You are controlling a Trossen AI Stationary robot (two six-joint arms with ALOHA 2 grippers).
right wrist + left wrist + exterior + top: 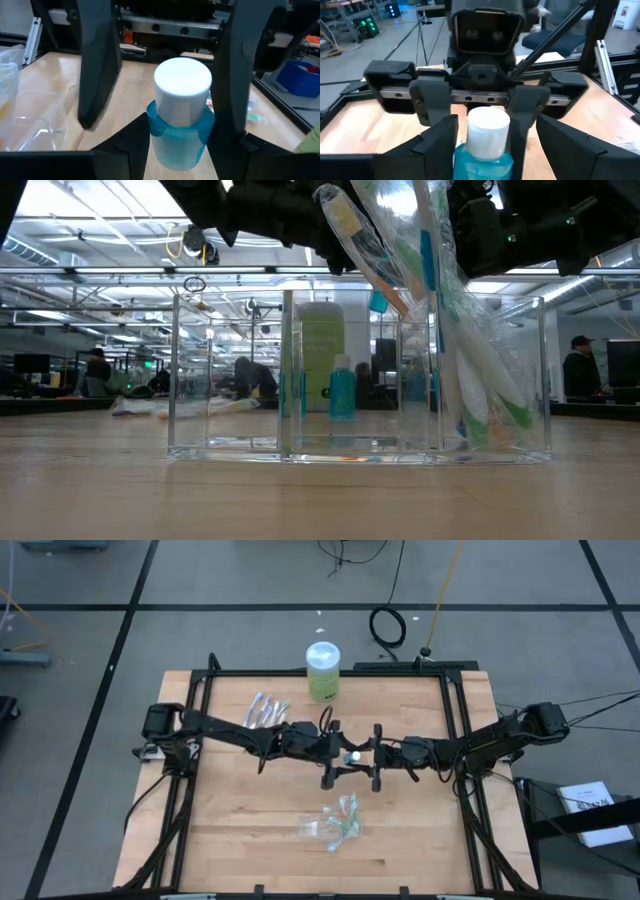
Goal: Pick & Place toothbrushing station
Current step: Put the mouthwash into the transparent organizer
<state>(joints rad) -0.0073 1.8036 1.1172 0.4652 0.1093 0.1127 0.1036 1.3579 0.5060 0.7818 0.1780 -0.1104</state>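
Over mid-surface from the high view, left hand (338, 752) and right hand (372, 754) meet around a small blue bottle (352, 755). Low view: clear organizer (360, 375) near camera, toothbrushes (450, 320) in its right bay. Left wrist: left hand wide open, fingers flank the bottle (485, 145), grip not evident. Right wrist: right hand partly closed, clamping it (181, 112). Handover or transfer, I judge; next needs a clean release, then the organizer. Room is ample; hands crowd each other.

Both my arms are dark, slender, jointed links, each with black cabling at its base. My right gripper (482, 112) has a boxy black camera housing above a grey cross-rail with small screws. My left gripper (165, 65) has flat, matte dark fingers (100, 60).
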